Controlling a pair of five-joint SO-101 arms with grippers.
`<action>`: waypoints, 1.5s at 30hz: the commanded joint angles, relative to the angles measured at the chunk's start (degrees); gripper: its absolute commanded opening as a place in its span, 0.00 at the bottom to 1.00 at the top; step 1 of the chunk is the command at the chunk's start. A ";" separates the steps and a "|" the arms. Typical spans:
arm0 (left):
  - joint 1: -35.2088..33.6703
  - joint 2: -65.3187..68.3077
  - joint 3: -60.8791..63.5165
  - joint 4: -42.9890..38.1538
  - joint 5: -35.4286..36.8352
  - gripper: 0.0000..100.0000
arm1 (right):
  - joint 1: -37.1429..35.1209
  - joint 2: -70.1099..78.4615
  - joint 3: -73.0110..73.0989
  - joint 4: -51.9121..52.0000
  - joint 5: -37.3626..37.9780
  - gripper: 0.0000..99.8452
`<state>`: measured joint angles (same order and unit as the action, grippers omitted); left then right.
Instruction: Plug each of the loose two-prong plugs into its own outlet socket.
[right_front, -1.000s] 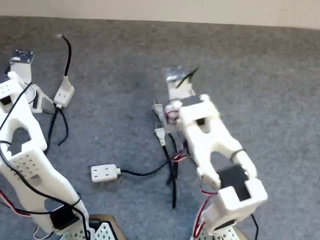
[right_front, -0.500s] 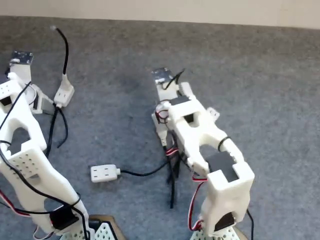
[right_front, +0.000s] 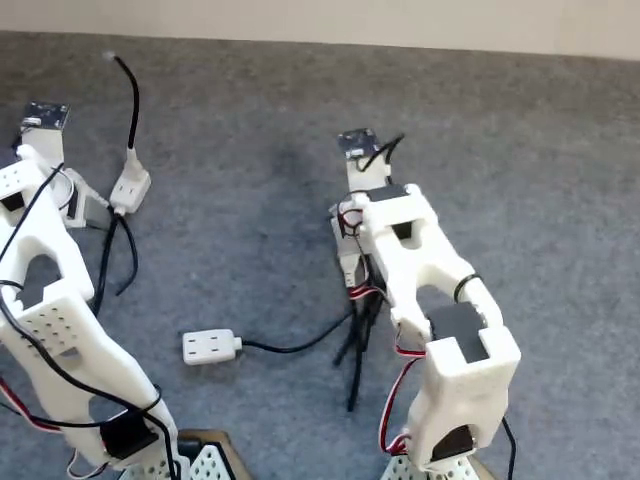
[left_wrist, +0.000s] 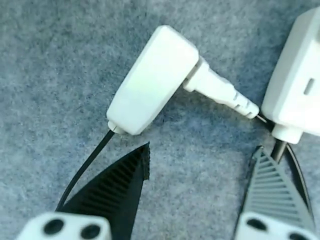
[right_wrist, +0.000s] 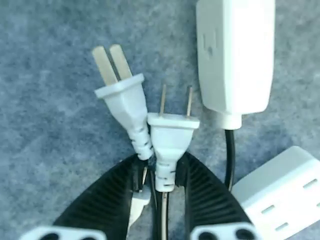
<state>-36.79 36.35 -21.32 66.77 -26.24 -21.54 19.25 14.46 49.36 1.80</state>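
My right gripper (right_wrist: 161, 167) is shut on the tail of a white two-prong plug (right_wrist: 171, 131) whose prongs point away from the wrist. A second loose plug (right_wrist: 121, 95) lies tilted against it, its tail at one fingertip. Just past them sits a white outlet block (right_wrist: 235, 55), and a slotted outlet (right_wrist: 280, 195) lies beside one finger. My left gripper (left_wrist: 197, 165) stands open just short of another white outlet block (left_wrist: 150, 80), which has a plug (left_wrist: 220, 92) seated in its end. In the high view that block (right_front: 128, 185) lies at the far left by the left gripper (right_front: 95, 212).
A three-slot outlet (right_front: 210, 347) lies on the grey carpet between the arms, its black cord (right_front: 300, 345) running under the right arm (right_front: 410, 260). A second white block (left_wrist: 295, 85) sits close to the left gripper. Black cords (right_front: 110, 260) loop near the left arm.
The right arm swung left, then back right, dragging the plugs and their black cords with it. The left arm stayed put.
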 joint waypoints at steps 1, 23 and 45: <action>-0.48 -0.31 -1.89 -0.18 0.18 0.31 | -0.22 -0.75 -0.13 2.07 1.76 0.06; -0.48 -0.31 -1.80 -0.18 0.18 0.31 | -1.19 -4.26 -0.22 5.14 4.75 0.22; -0.48 -0.31 -1.80 -0.09 0.18 0.31 | 1.89 -10.33 -0.13 6.46 3.69 0.00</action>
<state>-36.79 36.35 -21.32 66.77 -26.24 -20.66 15.03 15.34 53.93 5.67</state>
